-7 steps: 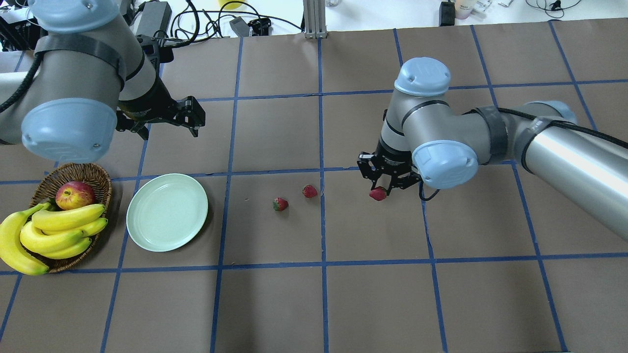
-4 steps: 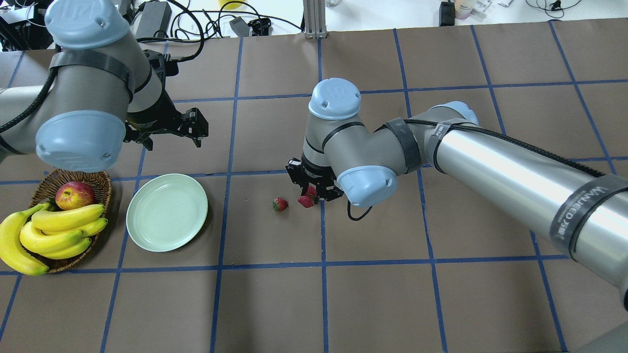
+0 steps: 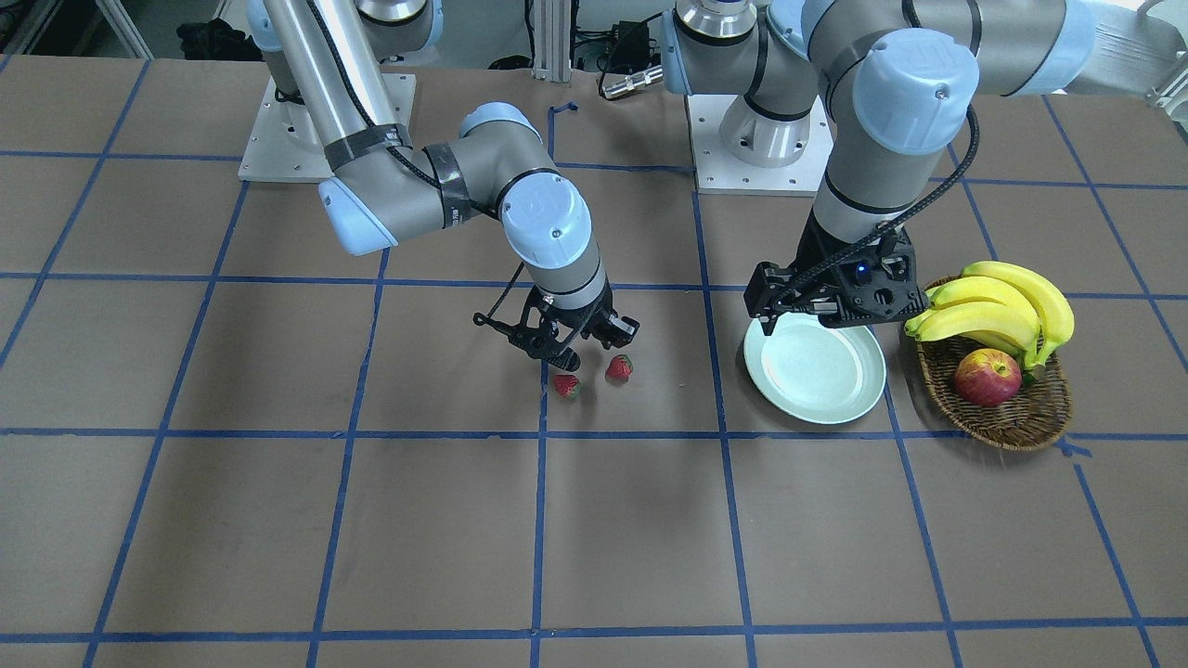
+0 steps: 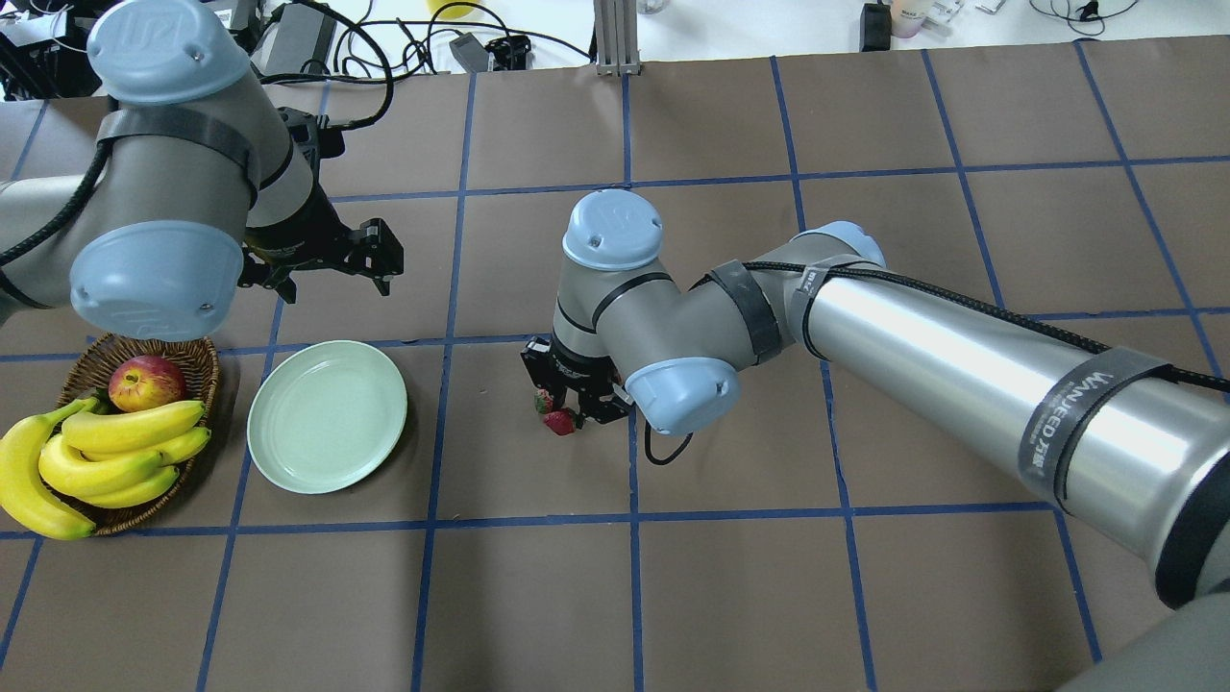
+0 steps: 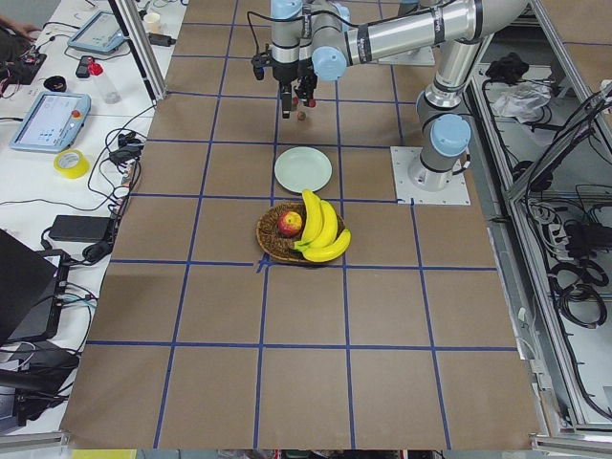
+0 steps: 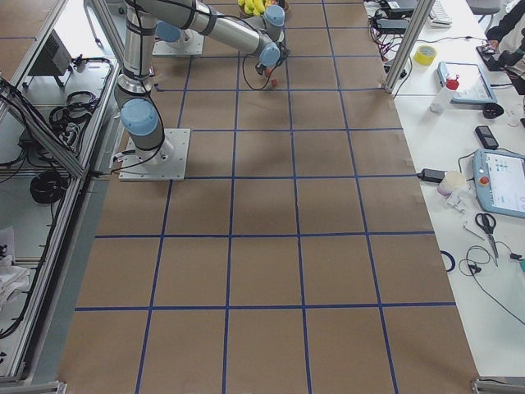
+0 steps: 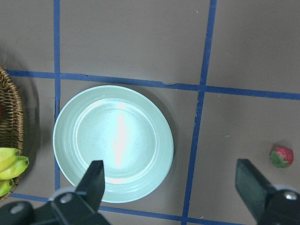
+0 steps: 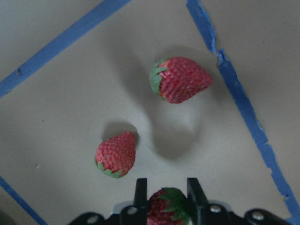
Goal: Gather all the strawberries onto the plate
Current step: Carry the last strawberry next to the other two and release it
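Observation:
My right gripper [image 4: 567, 408] is shut on a strawberry [image 8: 165, 211] and holds it just above the table; the berry shows red under the fingers in the overhead view [image 4: 560, 421]. Two more strawberries lie on the brown table below it [image 8: 180, 79] [image 8: 116, 153], and in the front view [image 3: 619, 367] [image 3: 566, 385]. The pale mint-green plate [image 4: 327, 415] is empty, about one grid square to the left. My left gripper [image 4: 378, 252] is open and empty, hovering beyond the plate; its wrist view shows the plate [image 7: 112, 143] and one strawberry [image 7: 281, 156].
A brown wicker basket [image 4: 197, 351] with a red-yellow apple [image 4: 146, 382] and bananas [image 4: 106, 452] stands left of the plate. Cables and power bricks [image 4: 307, 38] lie past the table's far edge.
My right arm has swept left with the strawberry, from right of the other two berries to directly over them. My left gripper shifted slightly and stays open.

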